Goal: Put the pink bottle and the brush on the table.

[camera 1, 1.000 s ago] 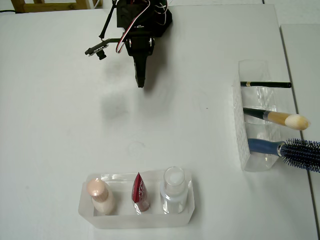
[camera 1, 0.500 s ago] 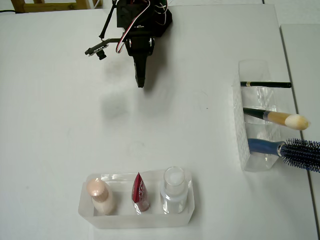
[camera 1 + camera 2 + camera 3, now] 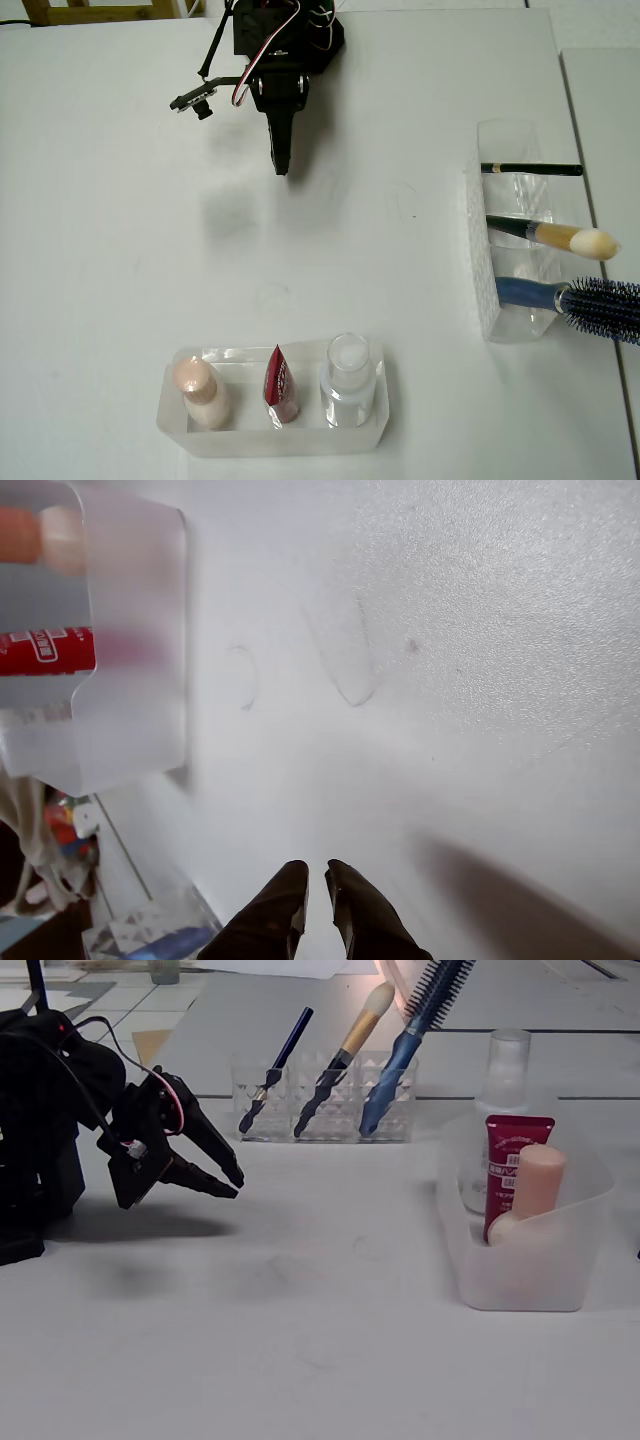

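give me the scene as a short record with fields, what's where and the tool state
pink bottle: upright in the frosted tray, left compartment in the overhead view
red tube: middle compartment
clear bottle: right compartment
brush: middle slot of the clear holder, bristles out
pencil: in the holder beside the brush
blue hairbrush: on the brush's other side
tool: empty, jaws slightly apart, low over the table, clear of both containers
task: neither item taken out yet

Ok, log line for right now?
gripper: empty, fingers nearly closed, hovering | pink bottle: in bin | brush: in holder | table: nothing placed
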`<state>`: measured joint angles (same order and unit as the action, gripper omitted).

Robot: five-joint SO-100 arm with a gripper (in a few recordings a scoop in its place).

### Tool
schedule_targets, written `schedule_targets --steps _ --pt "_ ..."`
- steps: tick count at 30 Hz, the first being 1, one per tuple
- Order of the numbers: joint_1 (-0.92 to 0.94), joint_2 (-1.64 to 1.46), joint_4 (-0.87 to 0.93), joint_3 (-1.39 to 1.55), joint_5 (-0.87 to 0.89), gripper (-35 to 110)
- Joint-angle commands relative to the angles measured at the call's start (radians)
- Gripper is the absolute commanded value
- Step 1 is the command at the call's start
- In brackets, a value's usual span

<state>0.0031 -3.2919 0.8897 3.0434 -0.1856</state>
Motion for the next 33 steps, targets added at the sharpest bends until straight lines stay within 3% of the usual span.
schedule_targets --steps 1,20,33 --pt "-0.011 -0.023 0.008 0.002 -0.044 0" --pt "0.002 -0.023 0.040 -0.184 -0.275 0" --pt "0.054 0.003 0.043 -0.210 -0.624 0"
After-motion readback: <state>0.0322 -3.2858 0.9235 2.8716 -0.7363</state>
